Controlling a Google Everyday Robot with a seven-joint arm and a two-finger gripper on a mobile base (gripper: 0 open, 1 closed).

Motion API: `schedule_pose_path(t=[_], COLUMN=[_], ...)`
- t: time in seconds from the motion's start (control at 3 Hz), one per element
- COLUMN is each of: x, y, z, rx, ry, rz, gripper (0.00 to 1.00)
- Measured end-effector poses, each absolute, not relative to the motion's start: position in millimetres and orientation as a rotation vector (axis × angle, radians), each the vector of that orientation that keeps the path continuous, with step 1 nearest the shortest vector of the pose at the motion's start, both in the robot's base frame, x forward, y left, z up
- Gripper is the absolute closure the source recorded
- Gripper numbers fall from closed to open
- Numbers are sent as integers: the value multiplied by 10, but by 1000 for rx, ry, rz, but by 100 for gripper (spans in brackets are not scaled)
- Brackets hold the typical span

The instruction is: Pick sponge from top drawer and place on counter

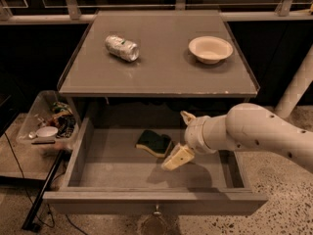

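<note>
Sponge (153, 142), dark green on top with pale yellow foam beneath, lies flat on the floor of the top drawer (146, 202), a little toward the back and near its middle; nothing is touching it. The drawer is pulled fully out below the counter (161, 75), and a small metal pull (157, 211) hangs at the centre of its front panel. The gripper (182, 137) is inside the drawer, just beside the sponge at its 3 o'clock; its two cream fingers (178, 157) are spread apart, one pointing toward 12 o'clock near the drawer's back and the other toward 7 o'clock, its tip close to the sponge's right end; whether that tip touches the foam I cannot tell. The white arm (259, 133) reaches in from 3 o'clock over the drawer's right wall. On the counter a crushed silver can (122, 48) lies on its side at 10 o'clock of the surface, and a shallow cream bowl (211, 49) sits upright at 2 o'clock, well apart from the can; the counter's front edge shows small chips. At 9 o'clock of the cabinet a clear plastic bin (35, 114) holds mixed clutter; a white pole (296, 84) leans at 3 o'clock.
</note>
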State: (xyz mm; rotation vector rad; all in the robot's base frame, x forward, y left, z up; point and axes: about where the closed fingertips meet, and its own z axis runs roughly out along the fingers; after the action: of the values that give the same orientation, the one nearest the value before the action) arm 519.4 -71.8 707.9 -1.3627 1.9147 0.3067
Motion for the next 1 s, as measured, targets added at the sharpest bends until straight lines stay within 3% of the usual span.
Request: schedule_pose_path(t=[1.0], x=[5585], y=[-436], z=[6424], rx=[-1324], ry=[1951], rz=[282], gripper=[0])
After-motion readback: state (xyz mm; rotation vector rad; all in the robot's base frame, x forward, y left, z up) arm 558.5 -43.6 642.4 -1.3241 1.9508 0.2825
